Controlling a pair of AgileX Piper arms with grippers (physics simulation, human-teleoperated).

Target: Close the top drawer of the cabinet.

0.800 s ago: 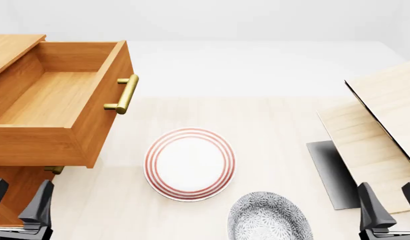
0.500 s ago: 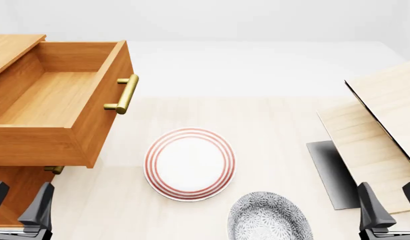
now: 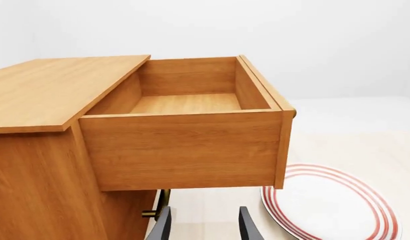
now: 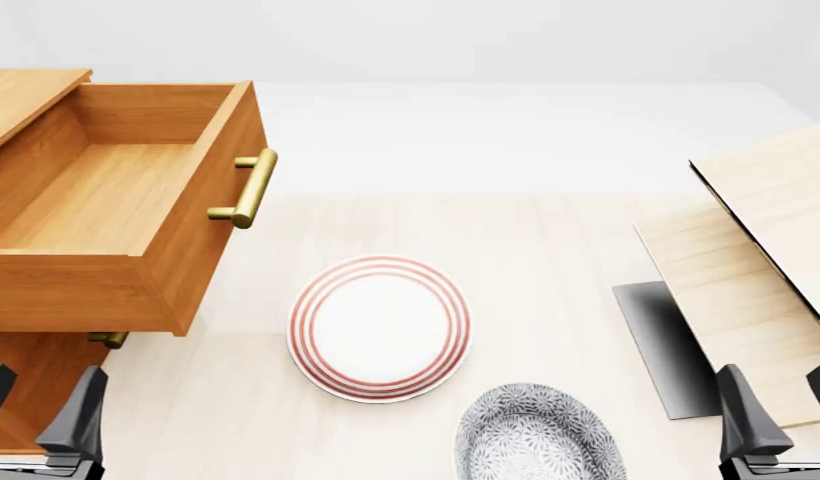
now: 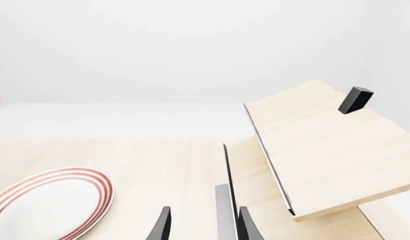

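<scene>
The orange-brown cabinet (image 4: pixel 21 100) stands at the left edge of the table. Its top drawer (image 4: pixel 90 290) is pulled far out to the right and is empty, with its brass bar handle (image 4: pixel 251 188) on the front. In the left wrist view the drawer's side wall (image 3: pixel 185 150) is straight ahead, jutting out from the cabinet (image 3: pixel 58 90). My left gripper (image 4: pixel 39 402) is open and empty, low at the near left, in front of the cabinet; it also shows in the left wrist view (image 3: pixel 205 227). My right gripper (image 4: pixel 781 405) is open and empty at the near right, far from the drawer.
A red-ringed white plate (image 4: pixel 379 328) lies mid-table, just right of the drawer front. A grey patterned plate (image 4: pixel 537 435) lies near the front edge. Pale wood boards (image 4: pixel 757 250) on a grey slab (image 4: pixel 664 345) stand at the right. A lower drawer's handle (image 3: pixel 161 202) shows under the open drawer.
</scene>
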